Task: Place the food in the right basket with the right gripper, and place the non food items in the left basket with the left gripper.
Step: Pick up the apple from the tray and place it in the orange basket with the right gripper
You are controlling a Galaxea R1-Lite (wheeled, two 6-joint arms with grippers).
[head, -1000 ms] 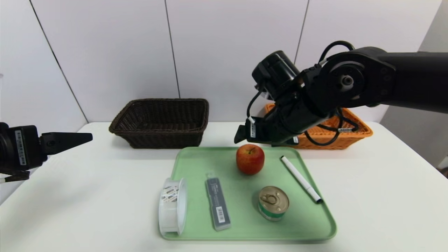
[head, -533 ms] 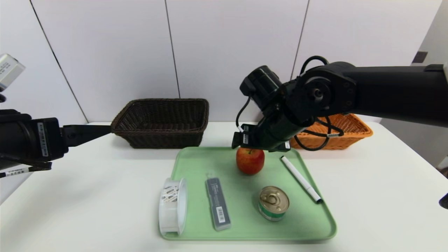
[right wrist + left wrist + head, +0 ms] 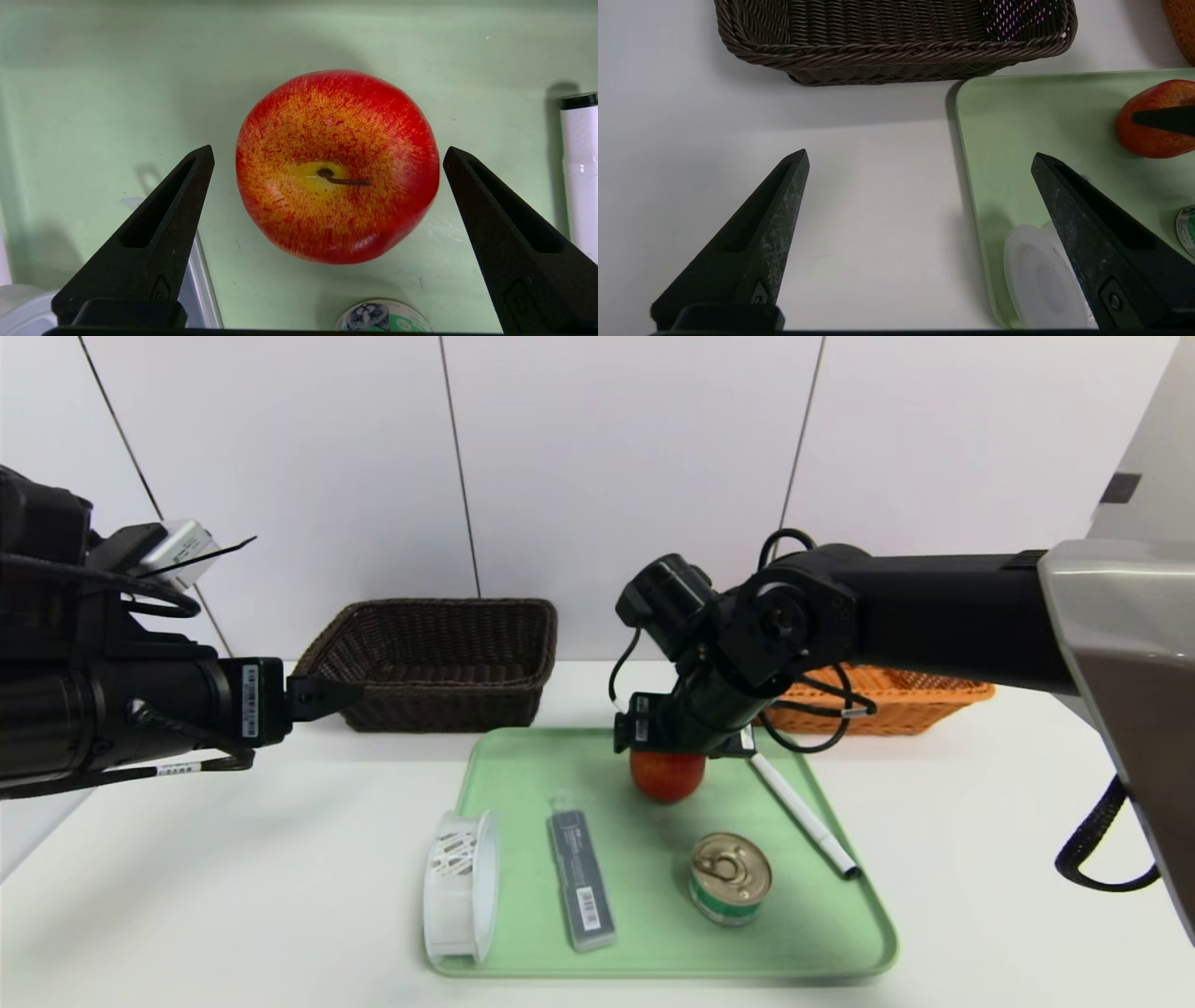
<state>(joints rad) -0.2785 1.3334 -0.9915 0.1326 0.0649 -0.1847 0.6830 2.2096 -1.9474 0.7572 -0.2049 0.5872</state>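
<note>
Pointing downward with jaws spread, the right gripper [image 3: 329,147] is straddling the apple [image 3: 337,167], which is sitting toward the tray's [image 3: 644,963] twelve o'clock edge, stem pointing to three o'clock in the wrist view.

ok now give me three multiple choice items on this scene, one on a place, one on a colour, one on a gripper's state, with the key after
1. Where is the apple?
A) in the dark brown basket
B) on the green tray
C) in the orange basket

2. What colour is the tin's lid?
A) gold
B) blue
C) red

3. How does the right gripper stand?
A) shut on the pen
B) shut on the tape roll
C) open, at the apple

Key:
1: B, the apple sits on the green tray.
2: A, the tin shows a gold lid with a pull tab.
3: C, the right gripper has its fingers spread either side of the apple.
</note>
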